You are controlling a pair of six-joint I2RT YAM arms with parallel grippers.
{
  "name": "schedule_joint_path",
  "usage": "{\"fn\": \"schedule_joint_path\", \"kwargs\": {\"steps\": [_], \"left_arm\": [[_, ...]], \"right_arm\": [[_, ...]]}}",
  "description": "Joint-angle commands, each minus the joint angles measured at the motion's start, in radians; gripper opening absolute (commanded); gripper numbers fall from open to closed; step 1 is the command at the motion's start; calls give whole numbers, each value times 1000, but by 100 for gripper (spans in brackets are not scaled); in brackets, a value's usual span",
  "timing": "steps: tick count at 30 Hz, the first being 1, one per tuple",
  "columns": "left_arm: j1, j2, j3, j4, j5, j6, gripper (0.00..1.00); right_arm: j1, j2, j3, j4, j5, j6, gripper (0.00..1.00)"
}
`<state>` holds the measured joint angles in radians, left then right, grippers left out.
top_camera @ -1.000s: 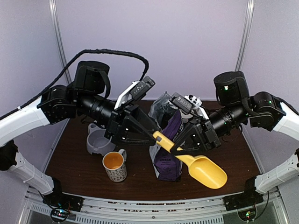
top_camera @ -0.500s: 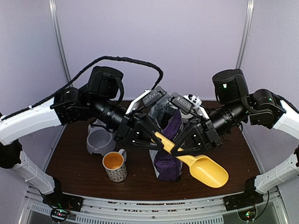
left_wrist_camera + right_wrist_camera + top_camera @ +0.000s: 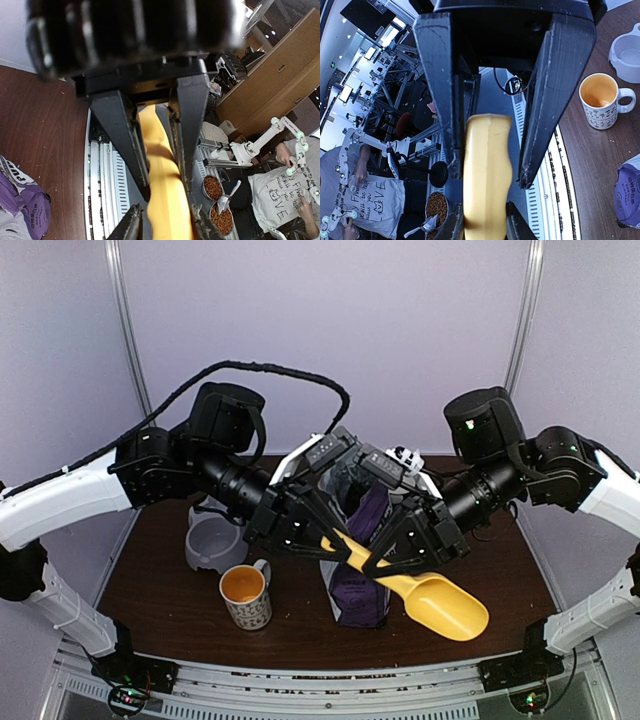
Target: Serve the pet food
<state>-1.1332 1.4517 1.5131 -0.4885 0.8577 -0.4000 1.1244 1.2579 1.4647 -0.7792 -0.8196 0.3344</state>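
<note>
The yellow scoop (image 3: 445, 608) hangs empty above the table's front right, its handle slanting up to the left. My right gripper (image 3: 378, 562) is shut on the middle of that handle (image 3: 486, 150). At the handle's upper end, my left gripper (image 3: 335, 537) is still closing around the handle. The purple bag (image 3: 358, 592) stands upright just behind and under both grippers. Its open top is covered by them, so the pet food inside is hidden.
A patterned mug (image 3: 245, 596) with an orange inside stands front left, and a grey bowl (image 3: 210, 540) sits behind it. Beyond the table's metal front rail (image 3: 107, 170), metal bowls of brown pellets (image 3: 213, 188) sit lower down.
My left arm shifted slightly right and down at the scoop handle's upper end, and its jaws narrowed around it. The right arm edged slightly left, still holding the scoop.
</note>
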Motion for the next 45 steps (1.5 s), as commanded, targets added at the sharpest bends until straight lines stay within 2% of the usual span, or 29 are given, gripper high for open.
{"fn": "schedule_joint_path", "kwargs": {"steps": [1,4,8,9,13,16,19,23,27,29,32,36,42,45], "left_arm": [[1,5,18,27,29,-2,30],[1,4,18,27,27,-2,19],[1,-2,5,43,21,-17,17],[1,-1,1,48,18,-25,15],[1,-7,-14,56,-8,-52,9],[3,-31,-62,139,-30,-136,4],[8,-68,-132,278,-63,-234,2],[31,-130,-197,326,-179,-309,0],[77,-217,-285,457,-319,-404,2],[100,-251,-327,539,-359,-446,3],[143,-287,-363,600,-406,-480,3],[196,-335,-374,627,-427,-490,4],[230,-361,-345,541,-410,-446,4],[236,-370,-348,515,-396,-434,5]], "right_arm": [[5,1,36,-1,18,-21,0],[5,1,34,-4,17,-24,0],[5,1,32,-14,32,-33,0],[5,0,34,-17,45,-35,4],[1,-12,33,-27,111,-44,37],[-13,-31,12,-23,162,-44,59],[-59,-67,-23,2,282,-10,70],[-123,-163,-116,154,330,79,79],[-196,-265,-207,269,434,174,81],[-249,-308,-244,285,519,236,82],[-332,-366,-306,318,562,321,83],[-383,-415,-407,407,510,412,83],[-376,-433,-501,598,332,524,74],[-353,-446,-509,634,322,533,74]]}}
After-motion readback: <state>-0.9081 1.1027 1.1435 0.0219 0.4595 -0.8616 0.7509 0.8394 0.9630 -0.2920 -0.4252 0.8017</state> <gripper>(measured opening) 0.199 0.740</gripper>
